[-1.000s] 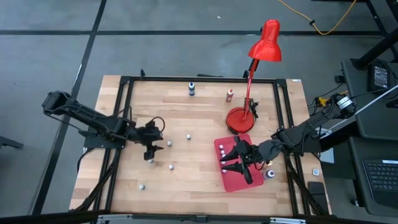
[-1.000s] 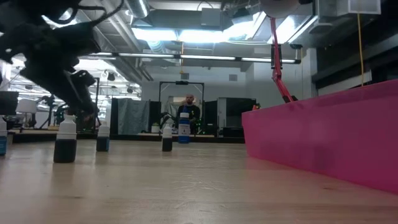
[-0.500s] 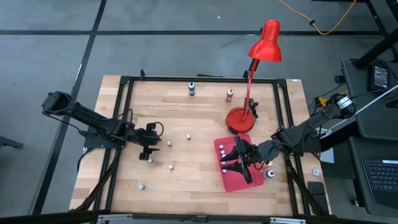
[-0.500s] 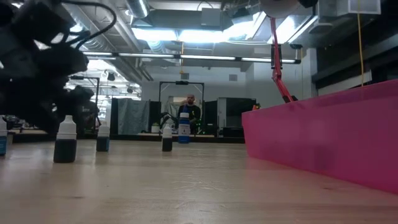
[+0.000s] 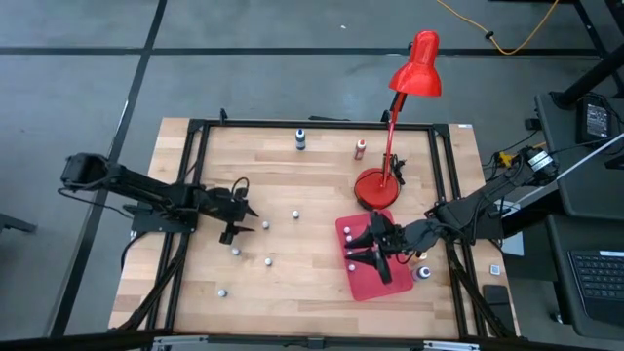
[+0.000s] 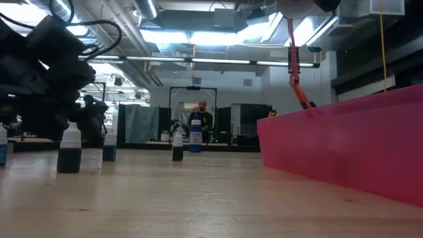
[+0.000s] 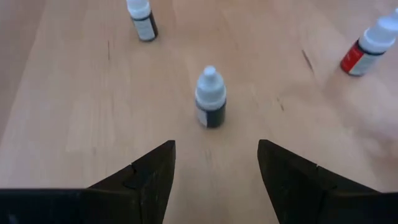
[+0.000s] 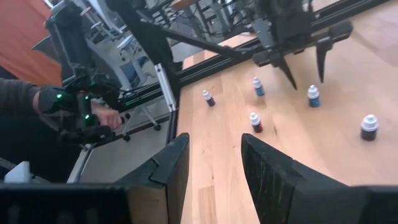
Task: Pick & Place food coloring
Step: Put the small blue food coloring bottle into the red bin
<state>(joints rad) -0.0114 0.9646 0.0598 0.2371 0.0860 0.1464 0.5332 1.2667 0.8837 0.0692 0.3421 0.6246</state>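
Observation:
Several tiny food coloring bottles stand upright on the wooden table [image 5: 312,283]. One dark bottle with a pale cap [image 7: 210,99] stands just ahead of my left gripper [image 7: 214,165], which is open and low over the table; the bottle is beyond the fingertips and apart from them. In the high view this gripper [image 5: 241,216] is left of centre, beside a bottle [image 5: 264,224]. My right gripper [image 5: 359,248] hovers open over the red mat [image 5: 375,283], where several small bottles [image 5: 345,235] stand. Nothing is between its fingers [image 8: 171,168].
A red desk lamp stands with its base [image 5: 375,187] behind the mat. Two larger bottles [image 5: 300,140], [image 5: 361,147] stand near the far edge and two [image 5: 422,273] right of the mat. A black frame [image 5: 195,175] rims the table. A person's hand [image 8: 106,115] shows beyond the table.
My left gripper has sunk toward the table and turned a little, still pointing toward the table's right, rolling as it went. The bottle it hung over now stands free near it. My right gripper has kept its place. No bottle has moved.

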